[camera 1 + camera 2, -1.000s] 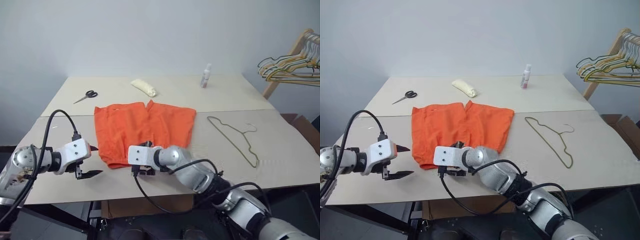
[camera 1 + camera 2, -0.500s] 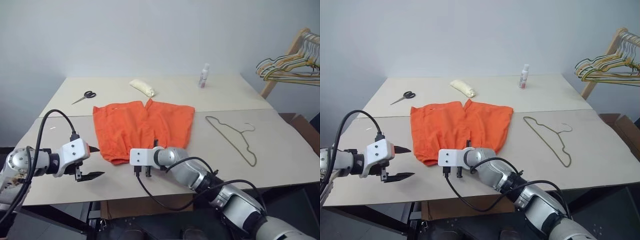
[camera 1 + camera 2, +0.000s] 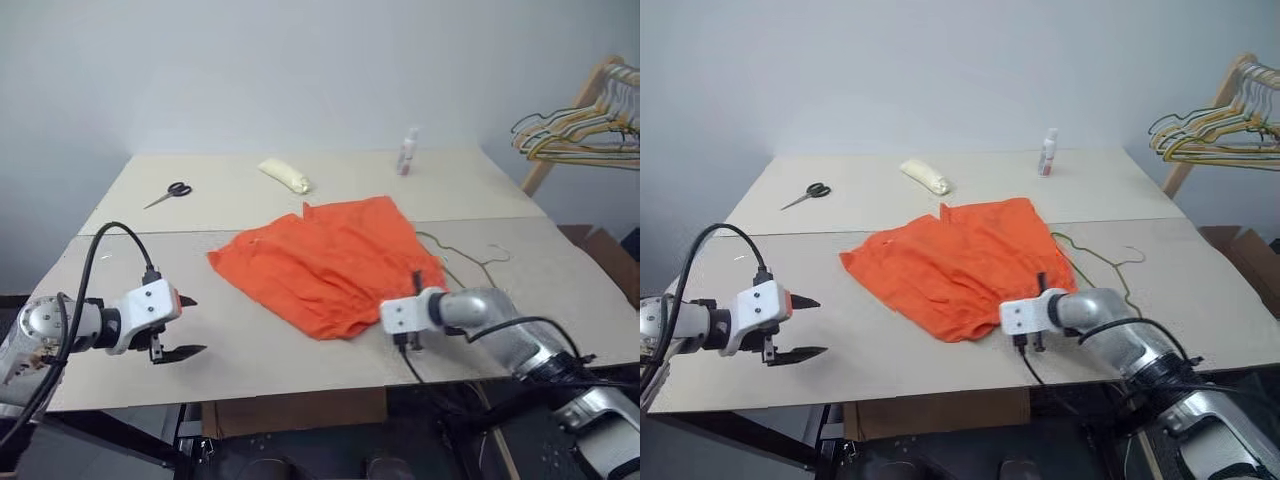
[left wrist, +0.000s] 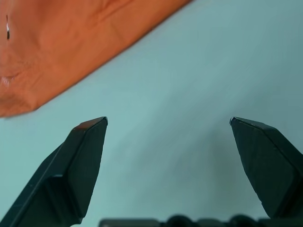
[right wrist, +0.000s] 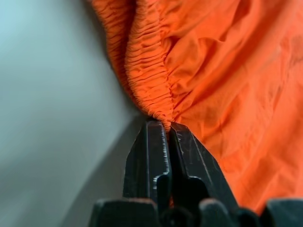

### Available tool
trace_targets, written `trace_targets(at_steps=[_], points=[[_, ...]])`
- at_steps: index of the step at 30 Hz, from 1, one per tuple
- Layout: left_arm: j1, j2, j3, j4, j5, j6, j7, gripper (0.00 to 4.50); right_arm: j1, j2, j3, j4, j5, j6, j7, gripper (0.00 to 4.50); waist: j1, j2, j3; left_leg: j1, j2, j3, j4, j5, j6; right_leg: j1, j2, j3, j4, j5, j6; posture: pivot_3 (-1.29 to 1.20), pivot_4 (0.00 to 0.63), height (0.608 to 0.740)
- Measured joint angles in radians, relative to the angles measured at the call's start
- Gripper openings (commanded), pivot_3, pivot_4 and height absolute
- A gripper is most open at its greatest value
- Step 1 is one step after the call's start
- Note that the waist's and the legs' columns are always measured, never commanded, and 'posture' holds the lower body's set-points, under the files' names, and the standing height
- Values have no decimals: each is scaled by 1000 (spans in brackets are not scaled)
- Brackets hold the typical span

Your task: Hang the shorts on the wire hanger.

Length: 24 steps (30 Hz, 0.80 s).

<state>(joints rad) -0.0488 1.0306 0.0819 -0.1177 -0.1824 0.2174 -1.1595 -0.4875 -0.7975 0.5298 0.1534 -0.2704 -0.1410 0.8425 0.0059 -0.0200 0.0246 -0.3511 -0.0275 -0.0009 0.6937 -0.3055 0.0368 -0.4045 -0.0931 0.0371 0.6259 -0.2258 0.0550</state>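
The right gripper (image 5: 168, 127) has its jaws pinched on the gathered waistband of the orange shorts (image 3: 330, 265), which lie rumpled on the surface (image 3: 250, 350) partly over the wire hanger (image 3: 470, 262), while the left gripper (image 3: 180, 325) hovers with jaws spread; no writing is legible.

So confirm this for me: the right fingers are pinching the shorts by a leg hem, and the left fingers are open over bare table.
Wrong on one detail: the right fingers pinch the shorts by the gathered elastic waistband, not a leg hem; the right wrist view shows it. The rest stands: the left fingers are open over bare table.
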Motion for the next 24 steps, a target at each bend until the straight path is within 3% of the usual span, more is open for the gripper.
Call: trace_targets(at_steps=[4,9,13,17,23,24], points=[[-12,0,-7,0,0,0,-3,4500,11,-12,-31,7,24,-53,65,2508,-4,0,0,0,4,1,0,0,0,0,0,1,0,0,0,72,0,740],[-10,1,-8,0,0,2,-11,4500,89,-72,-94,-140,100,30,175,4348,10,0,0,-1,5,1,1,-1,2,-1,0,0,0,0,0,77,0,740],[-4,3,-9,0,2,1,-11,4500,128,-15,-156,-385,167,339,187,4469,9,0,0,-1,6,2,1,-1,2,-1,1,1,1,0,-1,72,0,740],[-10,2,-17,8,22,0,-9,4500,114,116,-123,-566,156,613,145,4469,13,0,0,-1,6,1,1,-1,2,-1,2,0,1,0,-1,68,0,740],[-69,0,-62,40,50,-28,-9,4500,56,280,60,-565,15,874,21,4469,23,0,0,-2,3,1,2,-1,1,-2,1,-2,1,0,-1,61,0,740],[-75,-1,-66,50,57,-32,-10,4500,55,292,71,-545,3,897,8,4306,25,0,0,-2,3,1,2,-1,1,-2,1,-2,0,0,-1,60,0,740]])
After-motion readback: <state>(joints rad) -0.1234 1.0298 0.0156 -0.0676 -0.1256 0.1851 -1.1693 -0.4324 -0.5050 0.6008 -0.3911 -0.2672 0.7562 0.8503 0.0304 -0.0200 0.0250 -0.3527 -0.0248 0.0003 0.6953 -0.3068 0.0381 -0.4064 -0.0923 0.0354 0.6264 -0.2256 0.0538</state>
